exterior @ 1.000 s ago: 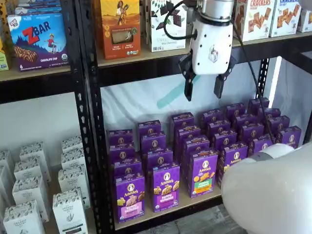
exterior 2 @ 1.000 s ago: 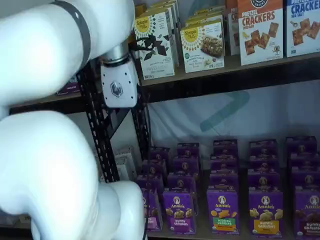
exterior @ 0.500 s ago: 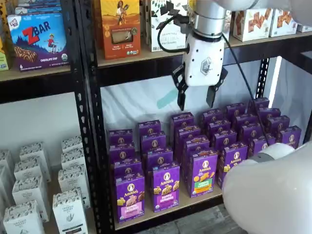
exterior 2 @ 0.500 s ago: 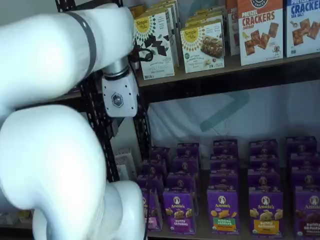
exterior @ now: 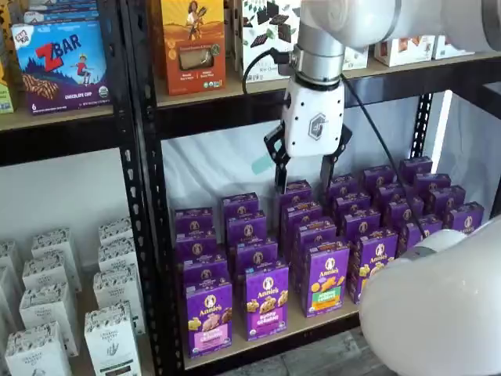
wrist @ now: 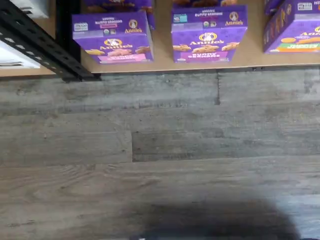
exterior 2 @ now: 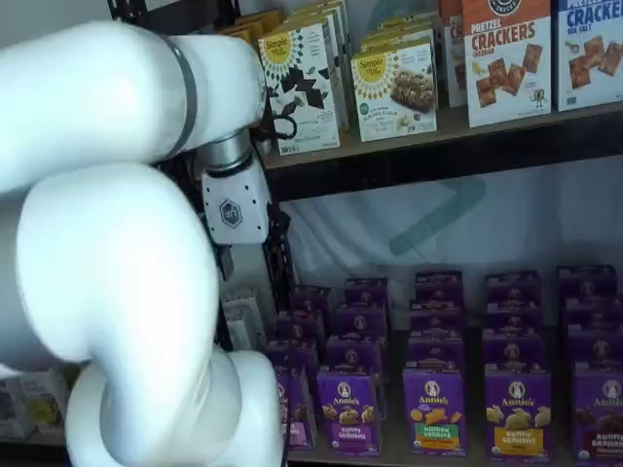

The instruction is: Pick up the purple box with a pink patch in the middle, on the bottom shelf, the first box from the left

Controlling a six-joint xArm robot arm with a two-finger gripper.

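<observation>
The purple box [exterior: 209, 317] with a pink patch stands at the front left of the bottom shelf [exterior: 338, 311], upright, first in its row. The wrist view shows the same purple box [wrist: 112, 37] on the tan board [wrist: 160, 64], beside the black upright. In a shelf view my gripper [exterior: 304, 184] hangs well above the back rows, to the right of and higher than that box. A plain gap shows between its two black fingers [exterior: 279, 171] and nothing is in them. The other shelf view shows only the gripper's white body, and my arm half hides the box [exterior 2: 297, 413].
Rows of other purple cartons fill the shelf, among them one with a green patch [exterior: 325, 280]. White cartons [exterior: 47, 313] fill the bay to the left, beyond the black upright [exterior: 149, 196]. My arm's white link [exterior: 438, 313] bulks at front right. Grey wood floor [wrist: 160, 150] lies before the shelf.
My gripper has moved left and come lower toward the purple cartons, still open. The boxes have not moved.
</observation>
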